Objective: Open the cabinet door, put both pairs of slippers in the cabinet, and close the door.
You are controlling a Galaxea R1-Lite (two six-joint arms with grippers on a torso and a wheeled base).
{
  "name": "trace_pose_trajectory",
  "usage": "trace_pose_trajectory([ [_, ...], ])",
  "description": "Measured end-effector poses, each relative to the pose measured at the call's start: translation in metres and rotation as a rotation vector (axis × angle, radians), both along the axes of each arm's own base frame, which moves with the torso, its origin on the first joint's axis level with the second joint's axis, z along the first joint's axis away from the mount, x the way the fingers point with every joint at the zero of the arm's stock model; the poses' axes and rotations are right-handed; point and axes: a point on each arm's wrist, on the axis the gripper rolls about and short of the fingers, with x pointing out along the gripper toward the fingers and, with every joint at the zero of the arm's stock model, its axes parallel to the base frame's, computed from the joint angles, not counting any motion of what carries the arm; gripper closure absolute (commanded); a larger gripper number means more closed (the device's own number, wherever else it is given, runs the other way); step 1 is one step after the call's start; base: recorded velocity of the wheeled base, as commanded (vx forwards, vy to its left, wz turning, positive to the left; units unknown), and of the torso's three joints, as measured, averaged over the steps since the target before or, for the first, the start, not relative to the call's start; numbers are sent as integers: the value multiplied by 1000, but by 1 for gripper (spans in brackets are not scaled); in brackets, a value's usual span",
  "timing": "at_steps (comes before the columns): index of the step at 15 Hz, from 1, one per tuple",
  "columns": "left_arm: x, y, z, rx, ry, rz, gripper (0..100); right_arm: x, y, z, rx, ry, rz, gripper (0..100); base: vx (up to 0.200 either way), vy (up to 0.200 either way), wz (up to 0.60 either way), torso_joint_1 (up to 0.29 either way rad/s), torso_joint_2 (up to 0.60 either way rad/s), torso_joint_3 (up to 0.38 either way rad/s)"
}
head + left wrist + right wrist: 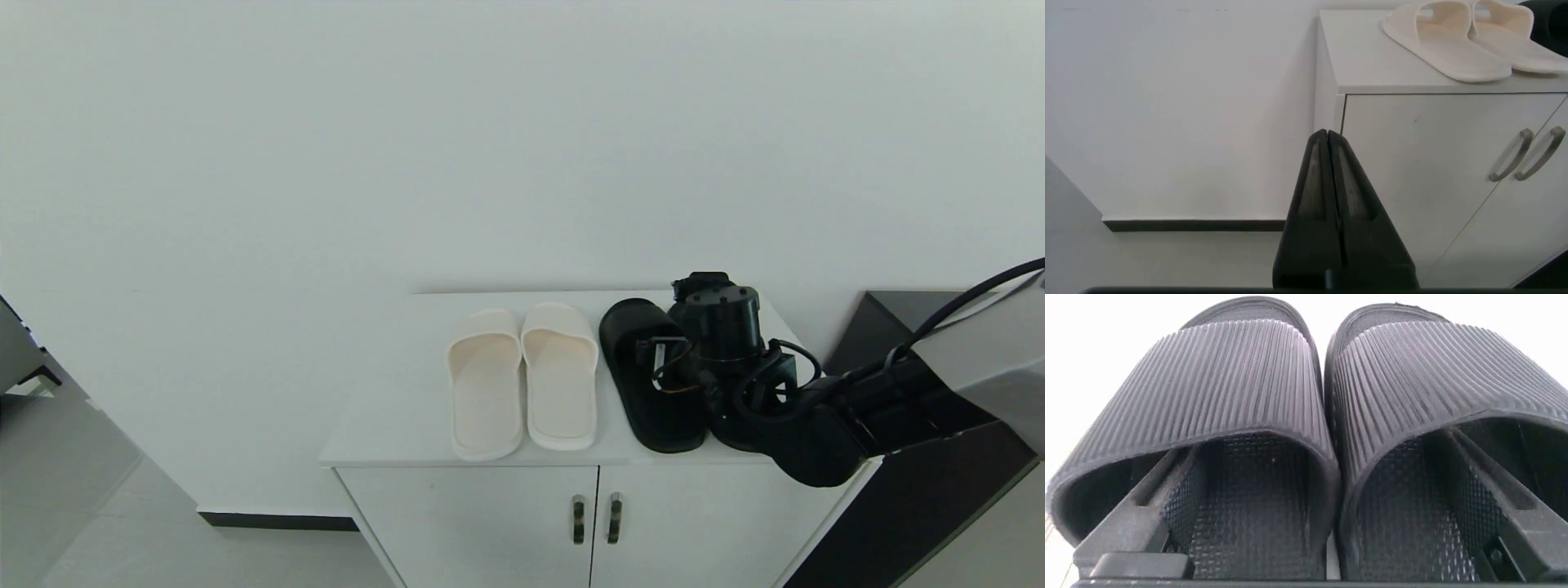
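The left gripper (1328,139) hangs low off the cabinet's (392,437) left flank with its fingers pressed together and holding nothing. It faces the shut doors (1413,163). On the cabinet top, taken as a dial in the head view, the white slippers (490,392) lie at about 9 o'clock from the black slippers (653,384), the pairs just beside each other. Every sole runs along the 12-to-6 line, toes toward the wall at 12. The handles (578,518) sit at 6 o'clock, below the front edge and between the pairs. The right gripper (1323,482) is at the black pair with its fingers (1143,514) spread, one inside each slipper under its ribbed strap, entering from the heel end at 6 and pointing toward 12. The two inner walls, which touch, stand between the fingers, so closing would probably pinch both slippers as one. I cannot tell whether the fingers already press on anything. The right arm is clearly the nearer one to the black pair, and the left is nearer the doors, which judging by the task are not yet opened. Counted: two white slippers, two black, two doors, two handles.
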Motion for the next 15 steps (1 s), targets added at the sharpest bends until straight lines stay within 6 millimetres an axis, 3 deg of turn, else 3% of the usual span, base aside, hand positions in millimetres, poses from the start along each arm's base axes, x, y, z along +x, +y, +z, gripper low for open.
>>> trace_pose_trajectory([
  [2,0,0,0,0,0,0,100,7,-2,0,4,-6,-12,0,0,0,0,0,0,0],
  [3,0,0,0,0,0,0,100,10,-3,0,6,-9,-18,100,0,0,0,0,0,0],
  [8,0,0,0,0,0,0,100,17,-3,3,1,-40,-19,100,0,0,0,0,0,0],
  [11,0,0,0,0,0,-1,100,11,-1,14,17,-61,-1,100,0,0,0,0,0,0],
  [13,0,0,0,0,0,-1,100,-13,4,31,40,-77,85,100,0,0,0,0,0,0],
  [15,0,0,0,0,0,-1,100,-48,3,42,44,-65,201,100,0,0,0,0,0,0],
])
